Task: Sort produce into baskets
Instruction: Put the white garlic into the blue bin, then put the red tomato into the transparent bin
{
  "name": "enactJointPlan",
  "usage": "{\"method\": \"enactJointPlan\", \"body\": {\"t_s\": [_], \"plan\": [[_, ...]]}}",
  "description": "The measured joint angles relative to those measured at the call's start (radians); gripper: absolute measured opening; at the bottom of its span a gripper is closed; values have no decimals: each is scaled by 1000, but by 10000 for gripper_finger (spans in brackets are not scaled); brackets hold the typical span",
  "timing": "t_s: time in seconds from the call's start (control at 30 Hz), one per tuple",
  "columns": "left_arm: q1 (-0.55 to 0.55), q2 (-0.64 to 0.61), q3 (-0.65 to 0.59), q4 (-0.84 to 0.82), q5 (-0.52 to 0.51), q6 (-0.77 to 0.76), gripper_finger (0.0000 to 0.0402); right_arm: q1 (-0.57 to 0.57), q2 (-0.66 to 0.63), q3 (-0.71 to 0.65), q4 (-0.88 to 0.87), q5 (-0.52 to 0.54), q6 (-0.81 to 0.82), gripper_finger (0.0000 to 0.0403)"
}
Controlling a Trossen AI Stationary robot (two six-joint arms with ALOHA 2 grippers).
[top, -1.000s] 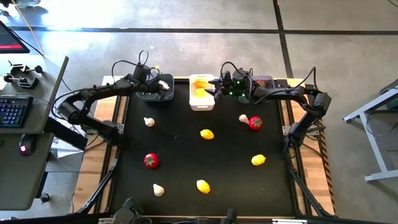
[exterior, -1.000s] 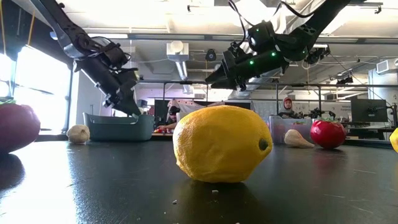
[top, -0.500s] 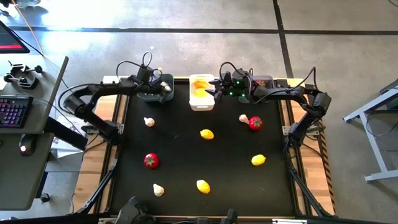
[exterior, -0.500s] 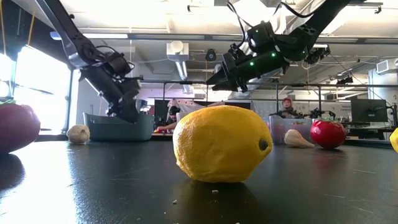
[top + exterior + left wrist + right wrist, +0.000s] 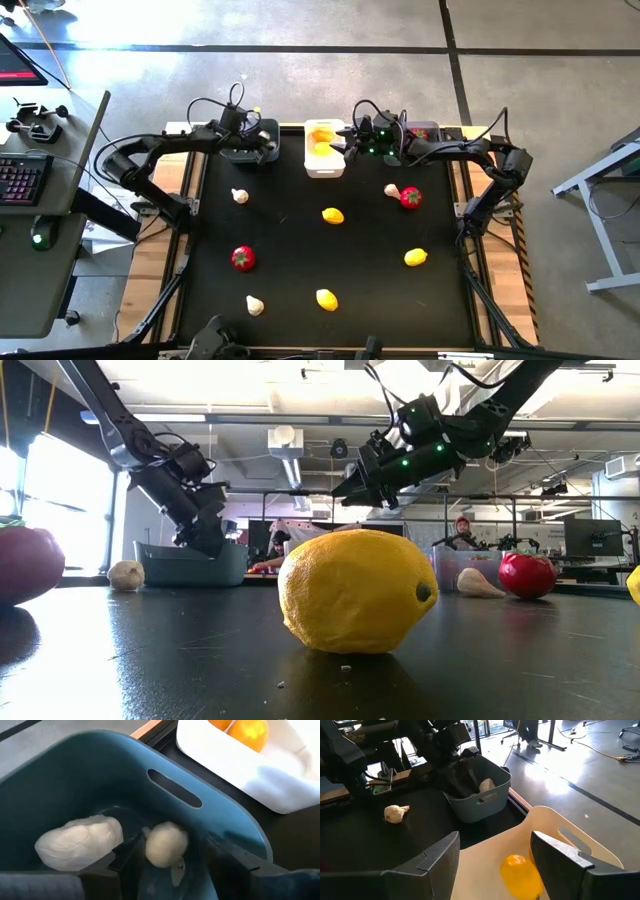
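Observation:
My left gripper (image 5: pixel 172 857) reaches down into the dark grey basket (image 5: pixel 75 780) at the table's far left, open. A whitish garlic-like piece (image 5: pixel 165 845) lies between its fingers on the basket's floor, and another whitish piece (image 5: pixel 80 842) lies beside it. My right gripper (image 5: pixel 495 865) hovers open above the white basket (image 5: pixel 555 827), which holds yellow lemon-like pieces (image 5: pixel 520 872). In the high view the left gripper (image 5: pixel 265 148) and the right gripper (image 5: pixel 345 145) flank the white basket (image 5: pixel 325 165). My left gripper stands with one finger (image 5: pixel 132 852) right against the garlic-like piece in the basket; I cannot tell whether it touches it. The piece rests on the basket's floor.
Loose produce lies on the black mat: garlic pieces (image 5: pixel 240 196), (image 5: pixel 392 189), (image 5: pixel 255 305), tomatoes (image 5: pixel 243 258), (image 5: pixel 411 198), lemons (image 5: pixel 333 214), (image 5: pixel 416 257), (image 5: pixel 326 298). Another dark basket (image 5: pixel 425 132) stands at the far right under the right arm.
My left gripper has sunk from above the dark grey basket's rim down into it, carrying the whitish piece, and has kept still for the last half second. The piece no longer shows at its tip in the high view.

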Motion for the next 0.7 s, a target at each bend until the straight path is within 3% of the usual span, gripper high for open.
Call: {"method": "enactJointPlan", "body": {"t_s": [0.27,0.7], "plan": [[0,-22,0,-2,-1,23,228,0,0,0,0,0,-4,236],[-32,-95,-1,15,-1,33,202,23,0,0,-33,-5,-31,236]]}}
